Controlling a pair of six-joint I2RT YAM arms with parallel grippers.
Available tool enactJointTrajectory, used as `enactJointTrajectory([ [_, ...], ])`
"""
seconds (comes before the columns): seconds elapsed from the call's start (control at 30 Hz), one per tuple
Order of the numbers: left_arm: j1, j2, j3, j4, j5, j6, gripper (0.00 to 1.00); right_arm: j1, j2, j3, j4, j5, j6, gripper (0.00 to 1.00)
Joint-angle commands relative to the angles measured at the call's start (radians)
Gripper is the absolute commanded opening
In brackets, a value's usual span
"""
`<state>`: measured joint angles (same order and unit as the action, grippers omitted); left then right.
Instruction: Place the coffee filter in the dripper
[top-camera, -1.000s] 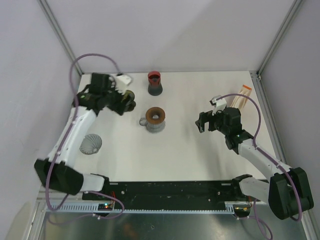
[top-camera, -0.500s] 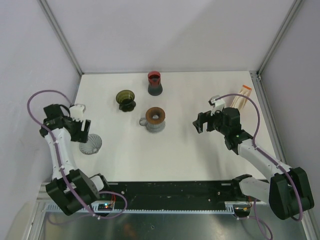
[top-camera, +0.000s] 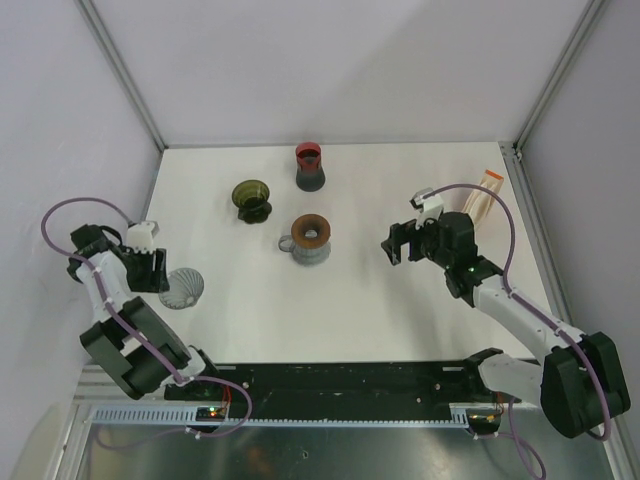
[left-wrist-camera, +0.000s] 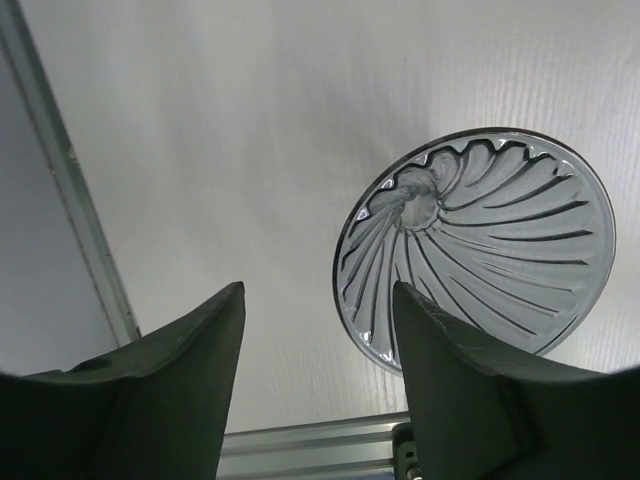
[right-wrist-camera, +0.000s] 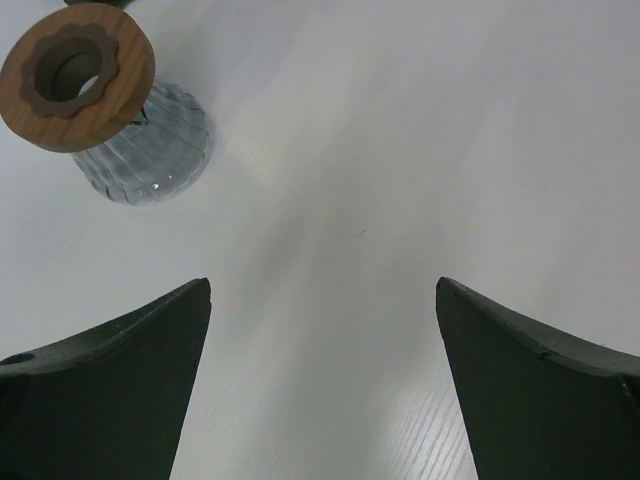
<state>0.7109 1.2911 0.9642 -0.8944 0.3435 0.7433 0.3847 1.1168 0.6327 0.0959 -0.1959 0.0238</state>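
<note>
The left gripper (top-camera: 155, 272) hangs over the left edge of the table (top-camera: 370, 320), near side. In its wrist view the two dark fingers (left-wrist-camera: 190, 385) stand partly apart with the rim of a clear dripper reaching in between them, but it has hold of nothing. Just beside its right finger lies the clear dripper (left-wrist-camera: 478, 245) with spiral ribs. Its wide rim faces the camera, and it seems to lie tipped on its side, though that is hard to be sure of from this angle. No finger touches it.

The right gripper (top-camera: 392, 247) hovers over the right half of the table, pointing left. Its jaws are spread wide and empty, with plain white surface between them. To its far left in the wrist view stands a glass pot (right-wrist-camera: 140, 150) with a wooden ring (right-wrist-camera: 78, 75) on top, well apart from the fingers.

The coffee filters (top-camera: 488, 183), a beige paper stack, sit at the far right of the table by the frame rail. They are behind the right arm, partly crossed by its purple cable (top-camera: 505, 225), and well apart from every dripper.

A green dripper (top-camera: 251, 198) stands left of centre toward the far side. A red cup (top-camera: 309, 157) on a dark base stands farther back, near the middle.
</note>
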Motion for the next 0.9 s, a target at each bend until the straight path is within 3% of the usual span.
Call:
enactJointTrajectory([
  [0.0,0.011,0.026,-0.021,0.032,0.098,0.027,0.61,0.017,0.014,0.038,-0.013,0.047,-0.019,0.99],
  [0.4,0.011,0.093,-0.049,0.034,0.162,0.009,0.04,0.03,0.023,0.048,-0.03,0.069,-0.019,0.99],
  [0.7,-0.02,0.014,-0.043,0.027,0.311,-0.099,0.0,0.089,0.014,0.119,-0.128,0.127,-0.019,0.99],
  [0.87,-0.104,-0.072,-0.009,0.012,0.356,-0.187,0.0,0.176,0.013,0.216,-0.216,0.163,0.007,0.99],
])
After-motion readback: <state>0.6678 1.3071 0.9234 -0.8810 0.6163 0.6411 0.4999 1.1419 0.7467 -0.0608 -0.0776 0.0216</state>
